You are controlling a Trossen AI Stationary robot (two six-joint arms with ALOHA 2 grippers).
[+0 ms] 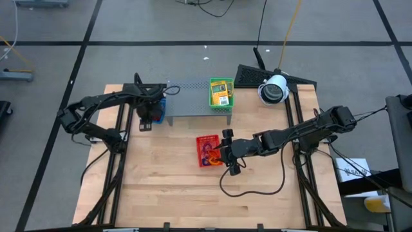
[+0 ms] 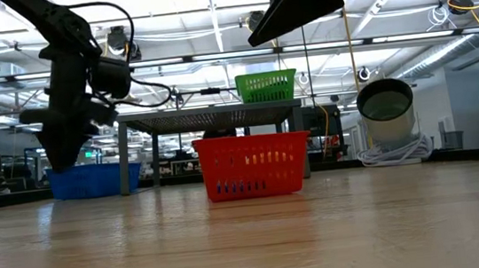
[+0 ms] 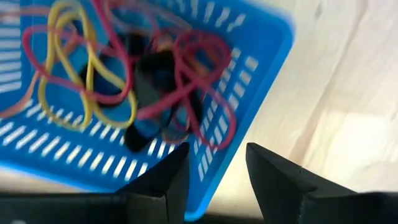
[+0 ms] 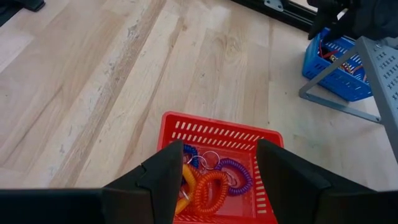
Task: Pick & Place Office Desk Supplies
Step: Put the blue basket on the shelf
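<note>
The blue basket holds red and yellow rubber bands and black clips and stands by the grey rack's left end. My left gripper hovers open over the basket's rim, fingers pointing down, holding nothing. The red basket sits mid-table and contains orange and purple coiled loops. My right gripper is open above its right side, also holding nothing. A green basket on top of the rack holds yellow-and-green packets.
The grey rack stands on legs at the table's far side, with the blue basket beside its left leg. A round white-rimmed object with coiled cable sits at the far right corner. Bare wood stretches across the table's near half.
</note>
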